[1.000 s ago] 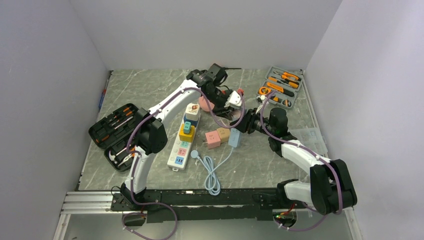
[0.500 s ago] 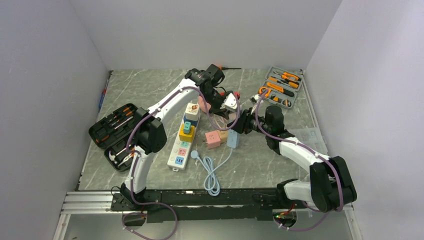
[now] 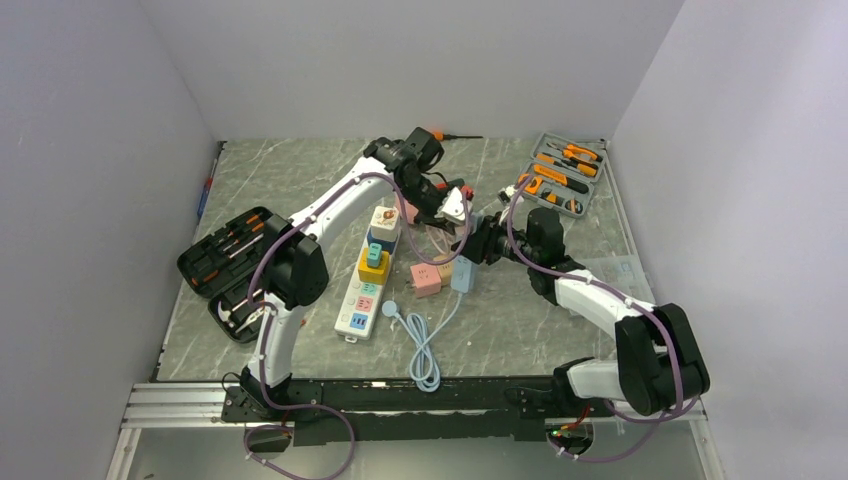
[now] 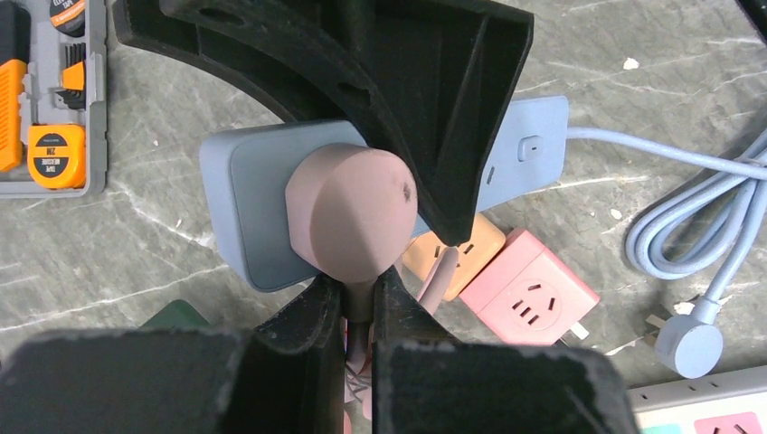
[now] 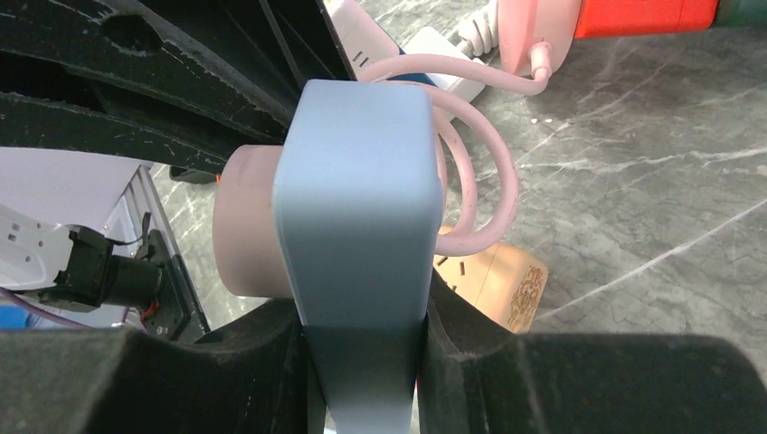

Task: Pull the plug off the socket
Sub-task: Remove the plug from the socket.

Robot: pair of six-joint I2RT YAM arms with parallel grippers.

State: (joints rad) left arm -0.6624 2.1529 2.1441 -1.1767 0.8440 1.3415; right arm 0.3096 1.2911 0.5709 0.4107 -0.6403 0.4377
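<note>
Now that my left gripper [image 4: 360, 303] has closed, at the bottom centre of its wrist view its jaws pinch the neck of the rounded dusty-pink plastic plug [image 4: 351, 212], seated mid-frame in the slate-blue rectangular socket block [image 4: 249, 208]. Beyond, my right gripper [image 5: 362, 339] clamps that block, so pulling can begin.
</note>
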